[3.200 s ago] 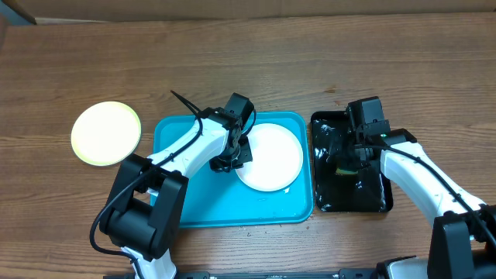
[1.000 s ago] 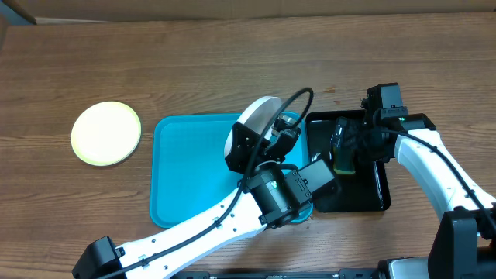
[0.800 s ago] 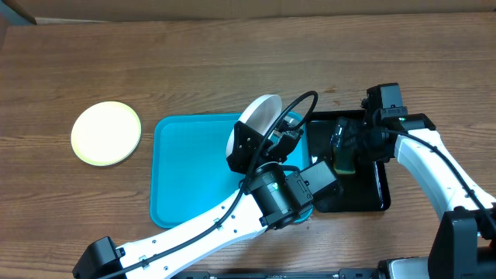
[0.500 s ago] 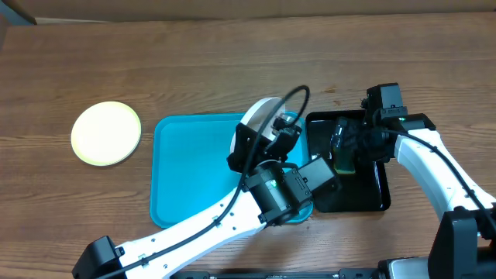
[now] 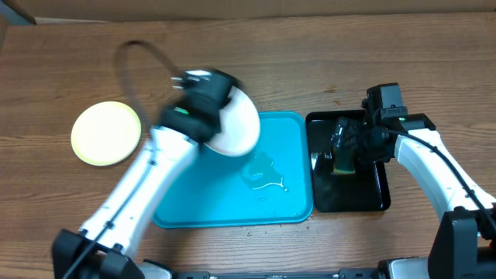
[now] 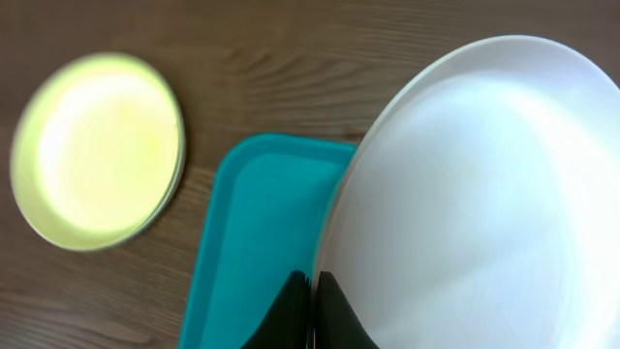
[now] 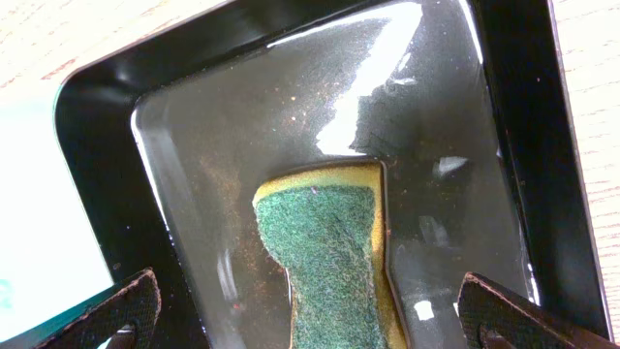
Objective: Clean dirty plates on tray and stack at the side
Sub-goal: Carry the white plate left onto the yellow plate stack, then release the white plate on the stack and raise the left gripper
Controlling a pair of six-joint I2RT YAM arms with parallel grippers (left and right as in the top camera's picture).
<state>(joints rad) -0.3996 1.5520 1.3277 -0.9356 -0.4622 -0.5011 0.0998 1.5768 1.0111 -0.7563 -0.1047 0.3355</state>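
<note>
My left gripper (image 5: 219, 115) is shut on the rim of a white plate (image 5: 237, 124), carried tilted above the left end of the turquoise tray (image 5: 203, 203); arm and plate are motion-blurred. In the left wrist view the black fingers (image 6: 312, 283) pinch the plate (image 6: 475, 194) at its edge, over the tray (image 6: 250, 233). A pale yellow-green plate (image 5: 106, 133) lies on the wood left of the tray, seen too in the left wrist view (image 6: 97, 150). My right gripper (image 5: 345, 151) hangs open over the black tray, jaws wide on either side of a sponge (image 7: 325, 242).
A glossy black tray (image 5: 373, 195) stands right of the turquoise one and holds the green-and-yellow sponge (image 5: 343, 160) on a wet floor (image 7: 194, 145). A small puddle of water (image 5: 263, 176) lies on the turquoise tray. Bare wood table runs along the back.
My left arm has swung from the tray's right side to its left end, carrying the white plate toward the yellow-green plate. The puddle is now uncovered. The right arm has not moved.
</note>
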